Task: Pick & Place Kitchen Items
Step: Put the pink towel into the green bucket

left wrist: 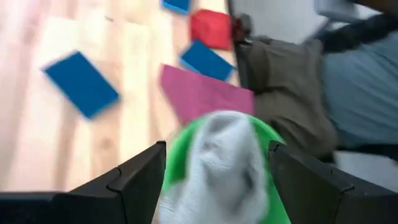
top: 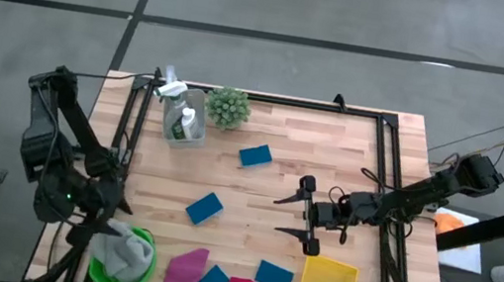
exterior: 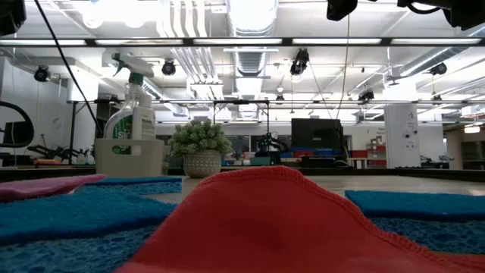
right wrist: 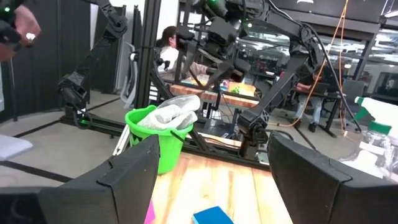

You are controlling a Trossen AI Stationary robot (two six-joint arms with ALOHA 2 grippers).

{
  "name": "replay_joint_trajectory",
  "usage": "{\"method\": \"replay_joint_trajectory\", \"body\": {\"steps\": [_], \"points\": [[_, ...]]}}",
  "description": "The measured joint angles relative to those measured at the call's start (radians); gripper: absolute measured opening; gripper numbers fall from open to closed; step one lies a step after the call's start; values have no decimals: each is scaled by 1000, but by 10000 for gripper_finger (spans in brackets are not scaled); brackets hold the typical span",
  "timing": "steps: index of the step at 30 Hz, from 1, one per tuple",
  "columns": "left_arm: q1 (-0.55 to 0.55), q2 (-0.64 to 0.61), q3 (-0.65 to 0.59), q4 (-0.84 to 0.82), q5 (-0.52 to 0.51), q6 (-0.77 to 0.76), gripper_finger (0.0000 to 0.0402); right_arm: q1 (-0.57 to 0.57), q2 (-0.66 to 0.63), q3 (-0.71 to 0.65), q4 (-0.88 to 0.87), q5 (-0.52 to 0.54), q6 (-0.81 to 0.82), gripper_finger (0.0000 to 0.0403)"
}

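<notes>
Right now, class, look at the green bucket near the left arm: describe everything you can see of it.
The green bucket is a small, bright green, plastic-looking pail standing upright at the table's front-left corner. Its rim is round, and a handle shows in the right wrist view. A crumpled grey cloth is stuffed inside and bulges above the rim. The left gripper hovers over it with fingers open, not touching. A pink cloth lies just beside it.

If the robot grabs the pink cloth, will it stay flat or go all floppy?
Probably floppy. The pink cloth lies flat on the table with a crooked outline, so it would likely droop and fold when lifted by one spot. It looks thin, so it is probably light. A grey cloth already slumps in a heap in the green bucket, which hints these cloths hold no shape.
</notes>
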Motion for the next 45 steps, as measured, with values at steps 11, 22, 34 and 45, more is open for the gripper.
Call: {"method": "replay_joint_trajectory", "body": {"steps": [11,22,34,45], "points": [[37,1,-162,359,-203,408,281,-3,204,178,-164,-103,83,291],[88,2,-246,446,-383,444,281,-34,597,668,-666,-303,306,291],[92,3,-259,454,-415,453,280,-143,826,861,-765,-573,536,291],[92,4,-260,453,-448,457,280,-162,852,860,-736,-610,617,291]]}}
